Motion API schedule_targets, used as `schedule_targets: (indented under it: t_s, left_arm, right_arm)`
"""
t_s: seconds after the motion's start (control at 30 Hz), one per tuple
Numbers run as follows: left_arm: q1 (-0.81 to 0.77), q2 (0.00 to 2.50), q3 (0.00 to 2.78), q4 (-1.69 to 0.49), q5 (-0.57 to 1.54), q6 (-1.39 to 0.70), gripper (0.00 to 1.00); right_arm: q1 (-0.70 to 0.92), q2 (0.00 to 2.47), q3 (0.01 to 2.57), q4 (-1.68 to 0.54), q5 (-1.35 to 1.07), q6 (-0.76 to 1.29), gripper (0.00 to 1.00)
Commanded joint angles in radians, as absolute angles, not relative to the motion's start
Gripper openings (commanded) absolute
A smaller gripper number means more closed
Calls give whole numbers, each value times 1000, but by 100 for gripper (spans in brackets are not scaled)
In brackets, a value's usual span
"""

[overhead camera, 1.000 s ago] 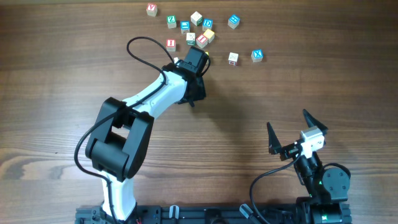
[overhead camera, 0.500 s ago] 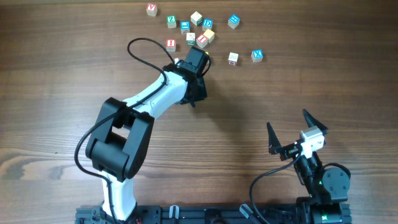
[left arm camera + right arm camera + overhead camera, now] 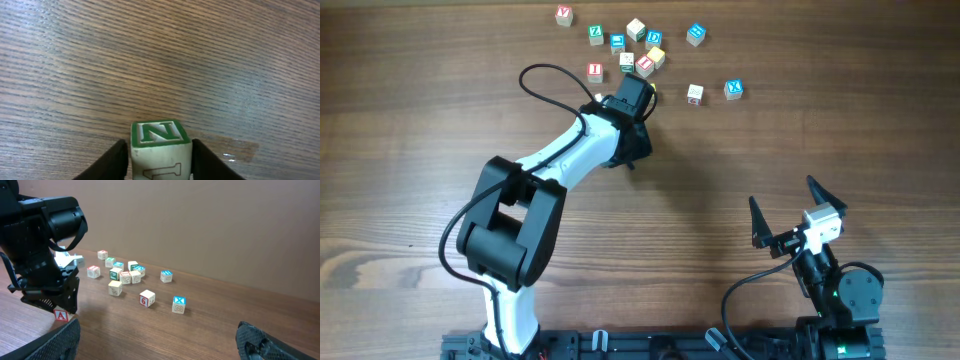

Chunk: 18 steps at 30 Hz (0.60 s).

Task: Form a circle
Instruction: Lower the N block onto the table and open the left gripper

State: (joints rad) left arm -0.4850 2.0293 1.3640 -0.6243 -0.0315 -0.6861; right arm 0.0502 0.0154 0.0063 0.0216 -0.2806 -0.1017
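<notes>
A pale wooden cube with a green N (image 3: 160, 135) on top stands on the table between the fingers of my left gripper (image 3: 160, 150). The jaws stand close on either side, with a thin gap at the left finger. In the right wrist view the same cube (image 3: 61, 315) shows a red A under the black gripper head (image 3: 47, 287). From overhead the left gripper (image 3: 632, 97) hides this cube. Just beyond it several letter cubes form a rough ring (image 3: 645, 66). My right gripper (image 3: 780, 190) stands wide open and empty near the front right.
Loose letter cubes lie around the cluster: a red-lettered one (image 3: 564, 15) at the far left, a red one (image 3: 595, 71), a blue one (image 3: 695, 34), a red 6 (image 3: 695, 94) and a blue X (image 3: 733, 89). The left arm's cable (image 3: 545, 85) loops over the table.
The cable loop on the left arm has shifted slightly to the left. The cubes and the right arm have not moved.
</notes>
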Motion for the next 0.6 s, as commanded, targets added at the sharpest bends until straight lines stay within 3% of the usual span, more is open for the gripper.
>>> schedule_targets:
  t_s: [0.0, 0.2, 0.4, 0.47, 0.53, 0.57]
  left_arm:
    - [-478, 2039, 1354, -625, -41, -697, 49]
    - [-474, 2036, 1356, -616, -43, -682, 64]
    - [-405, 2027, 1492, -664, -46, -560, 71]
    - [-371, 2027, 1577, -704, -46, -553, 68]
    - [-336, 2027, 1669, -739, -45, -524, 59]
    - [-323, 2027, 1708, -754, -45, -508, 45]
  right_arm:
    - [44, 7, 5, 23, -287, -104, 100]
    - [44, 7, 5, 23, -287, -105, 100]
    - [44, 7, 5, 23, -287, -105, 100]
    - [44, 7, 5, 23, -287, -105, 100]
    - [44, 7, 5, 23, -287, -104, 100]
    - [44, 7, 5, 23, -287, -104, 100]
